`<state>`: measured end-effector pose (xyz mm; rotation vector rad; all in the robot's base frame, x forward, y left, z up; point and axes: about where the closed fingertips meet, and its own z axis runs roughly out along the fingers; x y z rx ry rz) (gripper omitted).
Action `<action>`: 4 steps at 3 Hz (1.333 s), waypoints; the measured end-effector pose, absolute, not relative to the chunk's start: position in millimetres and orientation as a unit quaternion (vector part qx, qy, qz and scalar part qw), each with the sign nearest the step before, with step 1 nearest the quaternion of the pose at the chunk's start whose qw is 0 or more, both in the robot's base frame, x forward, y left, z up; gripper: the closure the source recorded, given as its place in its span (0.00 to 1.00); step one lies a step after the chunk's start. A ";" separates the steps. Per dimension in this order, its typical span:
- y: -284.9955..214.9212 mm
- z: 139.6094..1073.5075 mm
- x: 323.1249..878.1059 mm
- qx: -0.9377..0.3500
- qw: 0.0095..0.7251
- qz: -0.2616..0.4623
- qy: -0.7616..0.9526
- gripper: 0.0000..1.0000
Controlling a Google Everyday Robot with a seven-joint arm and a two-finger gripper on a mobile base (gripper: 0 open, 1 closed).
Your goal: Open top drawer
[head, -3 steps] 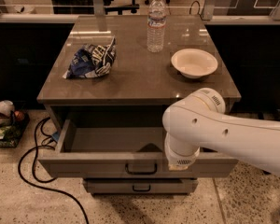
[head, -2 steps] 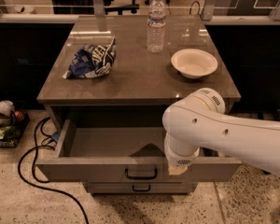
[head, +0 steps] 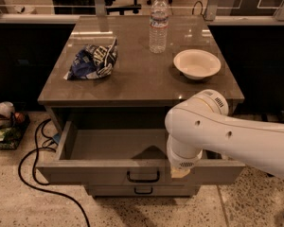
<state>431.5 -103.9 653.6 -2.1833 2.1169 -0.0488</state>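
Since a second ago, we see the top drawer [head: 109,171] pulled slightly further out toward 6 o'clock, and the white arm [head: 227,136] still where it was. Drawer now stands well open under the worktop [head: 132,86], plain grey inside showing, nothing visible in it. Its flat front carries a small black loop handle [head: 143,176] at the middle. End effector [head: 180,173] sits at the top edge of the drawer front, just at 3 o'clock of the handle, mostly hidden under the round white wrist; we cannot tell whether it is apart, together or clamped on anything. Arm comes in from 4 o'clock of the view. Below, a second drawer [head: 142,190] is closed, only its top strip and handle visible. On the worktop: water bottle [head: 158,22] upright at 12 o'clock, white bowl [head: 197,64] at 2 o'clock, crumpled blue snack bag [head: 92,60] at 10 o'clock, all well apart. Black cable [head: 33,174] loops on the floor at 8 o'clock.
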 end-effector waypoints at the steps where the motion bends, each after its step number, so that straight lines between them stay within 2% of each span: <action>1: -104.4 654.3 431.0 -0.717 0.050 -0.017 0.695 0.58; 3: -105.2 655.7 430.2 -0.717 0.050 -0.019 0.695 0.12; 4: -105.6 656.4 429.8 -0.717 0.050 -0.020 0.695 0.00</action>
